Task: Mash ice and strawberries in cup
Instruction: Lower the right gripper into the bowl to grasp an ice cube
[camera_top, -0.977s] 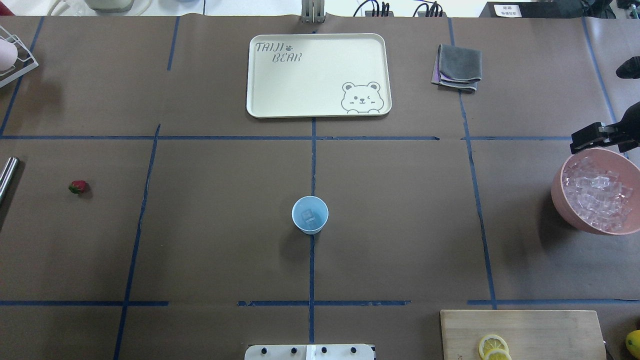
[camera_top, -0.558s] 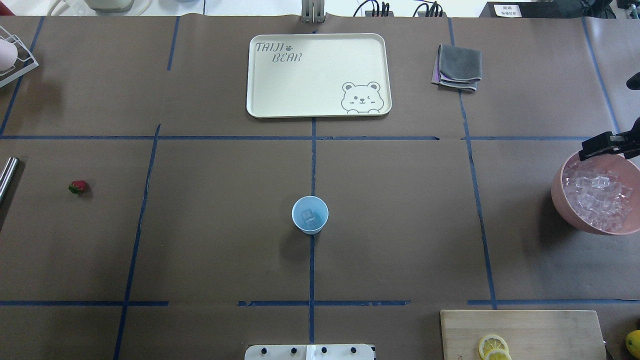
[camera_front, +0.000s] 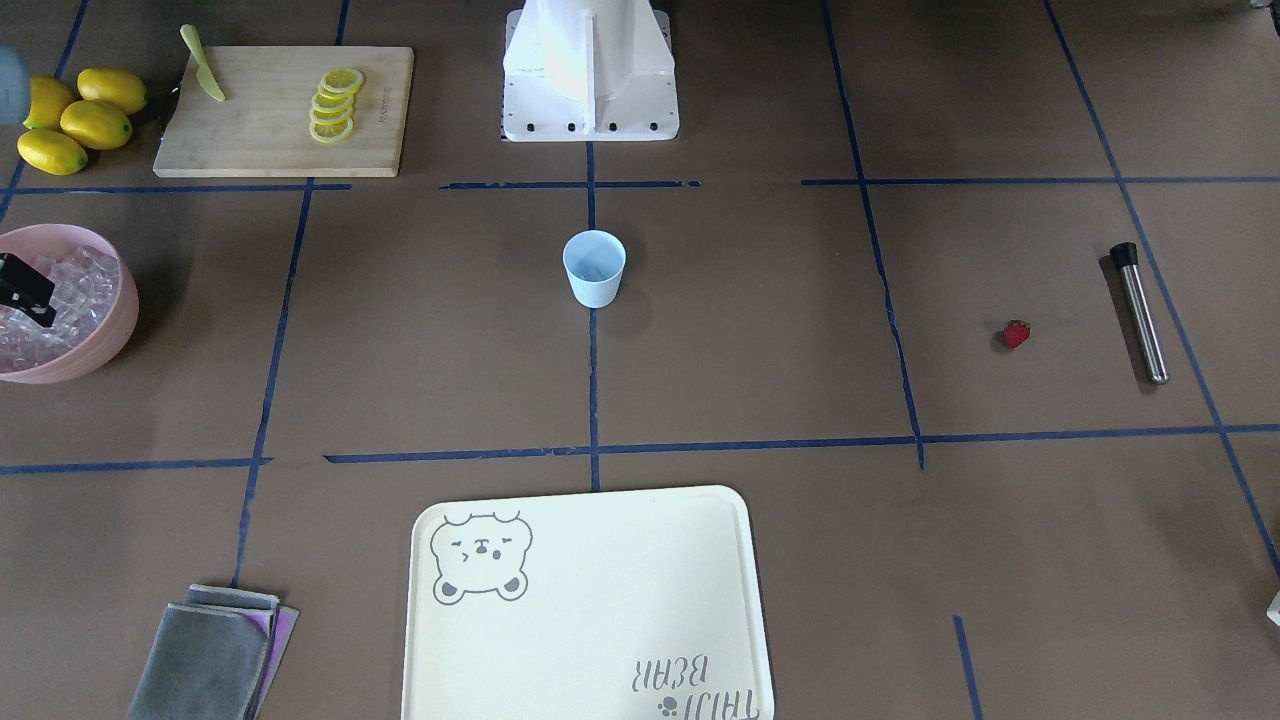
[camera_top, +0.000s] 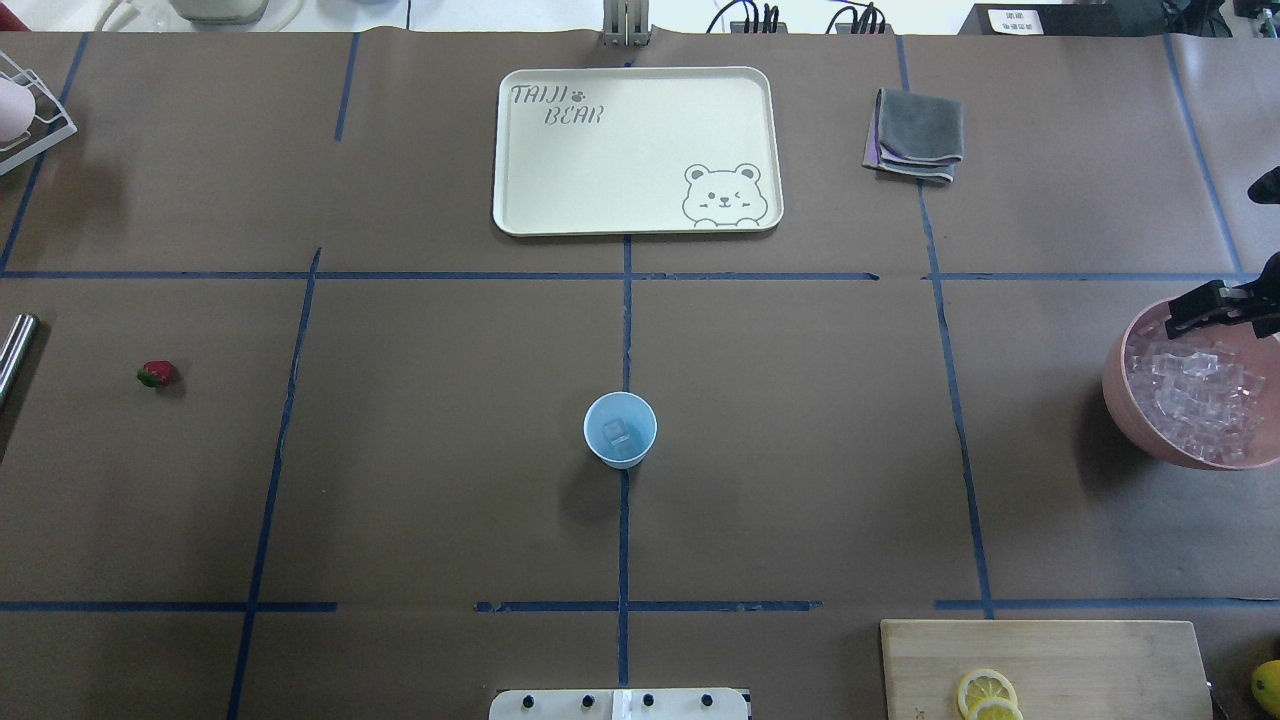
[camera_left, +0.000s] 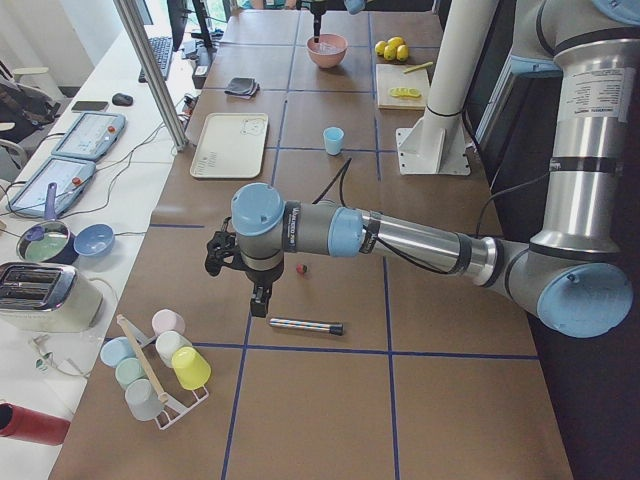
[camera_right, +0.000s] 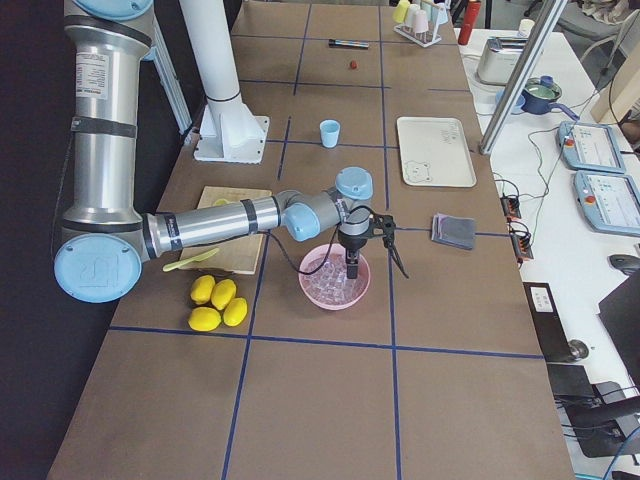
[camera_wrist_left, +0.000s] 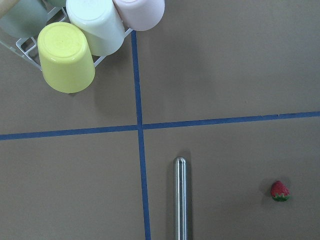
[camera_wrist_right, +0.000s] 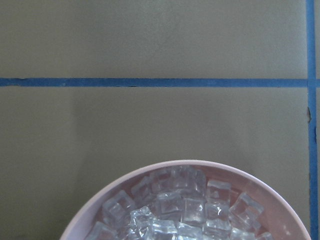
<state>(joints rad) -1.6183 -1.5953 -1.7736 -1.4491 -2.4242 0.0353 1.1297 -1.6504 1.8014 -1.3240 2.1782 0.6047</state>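
The right gripper has moved further over the pink bowl and lower toward the ice, so I judge it wants another cube. I cannot tell how wide it is open or whether it holds anything. The left gripper is empty, but I cannot tell how wide it is open either. The cup stands upright mid-table with ice inside. The strawberry lies far on the robot's left, its long axis front to back and its green top seemingly pointing toward the robot's base.
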